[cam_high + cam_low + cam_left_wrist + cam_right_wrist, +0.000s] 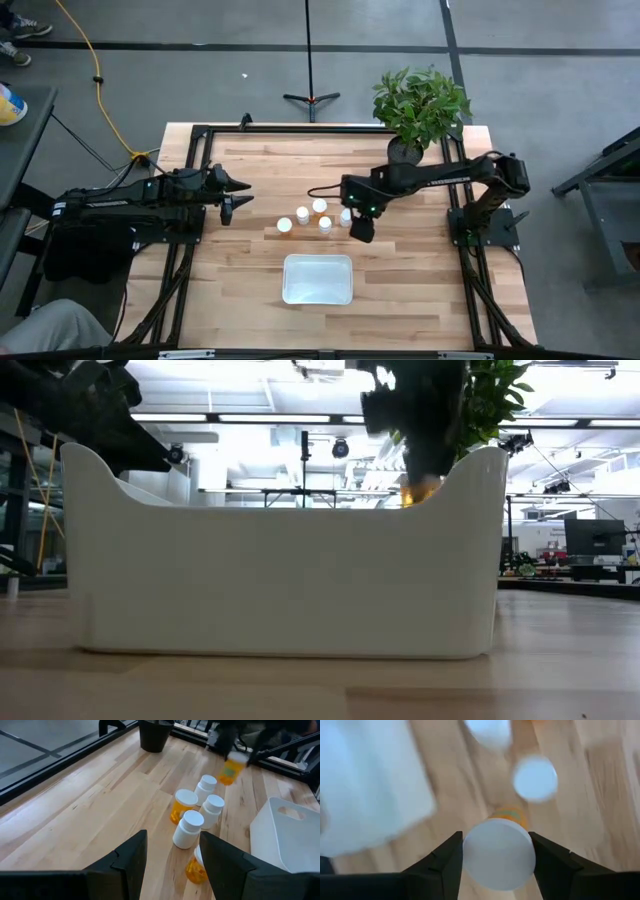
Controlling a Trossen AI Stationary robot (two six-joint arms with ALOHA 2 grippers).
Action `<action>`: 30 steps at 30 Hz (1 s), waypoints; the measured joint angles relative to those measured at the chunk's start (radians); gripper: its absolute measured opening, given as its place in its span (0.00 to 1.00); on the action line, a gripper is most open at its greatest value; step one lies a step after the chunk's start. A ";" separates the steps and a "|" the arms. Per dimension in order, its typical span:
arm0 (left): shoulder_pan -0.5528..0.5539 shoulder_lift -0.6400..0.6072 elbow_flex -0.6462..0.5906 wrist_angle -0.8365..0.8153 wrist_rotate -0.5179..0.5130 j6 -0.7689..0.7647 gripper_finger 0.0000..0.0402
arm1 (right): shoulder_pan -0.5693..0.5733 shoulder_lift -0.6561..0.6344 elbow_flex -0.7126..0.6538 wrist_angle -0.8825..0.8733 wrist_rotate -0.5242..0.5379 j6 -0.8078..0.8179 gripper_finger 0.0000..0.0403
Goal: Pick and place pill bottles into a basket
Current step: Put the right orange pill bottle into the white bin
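Observation:
Several pill bottles (pixel 312 215), some orange with white caps and some all white, stand in a cluster mid-table (pixel 200 807). My right gripper (pixel 360 228) hangs over the cluster's right end, shut on one more pill bottle (pixel 499 852), which shows orange and blurred in the left wrist view (pixel 231 770) and in the low view (pixel 420 490). The white basket (pixel 318 278) rests on the table near the front edge (pixel 280 570). My left gripper (pixel 240 195) waits open to the left of the cluster (pixel 172 855), with nothing between its fingers. My right gripper pinches the bottle's white cap (pixel 470 852) between its two fingers, one on each side of its rim. The fingers come steeply from above. The orange body (pixel 509 814) hangs below the cap, clear of the table.
A potted plant (pixel 420 105) in a dark pot (pixel 156 735) stands at the far right of the table. One bottle (pixel 195 867) of the cluster shows close to my left gripper's finger. Bare wood lies between the cluster and the basket (pixel 285 835).

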 joint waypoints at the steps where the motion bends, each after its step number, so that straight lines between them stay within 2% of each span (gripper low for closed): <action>1: 0.000 0.000 0.000 0.000 0.000 0.000 0.54 | 0.015 0.000 0.035 -0.019 0.008 0.007 0.47; 7: 0.000 0.000 0.000 0.000 0.000 0.000 0.54 | 0.106 0.000 0.214 -0.039 0.063 0.092 0.47; 12: 0.000 0.000 0.000 0.000 0.004 0.009 0.54 | 0.196 0.019 0.298 -0.037 0.118 0.169 0.47; 19: 0.000 0.000 0.000 0.009 0.005 0.001 0.54 | 0.303 0.108 0.337 -0.034 0.142 0.219 0.48; 30: 0.000 0.000 0.000 0.009 0.005 0.005 0.54 | 0.383 0.278 0.340 0.015 0.143 0.244 0.49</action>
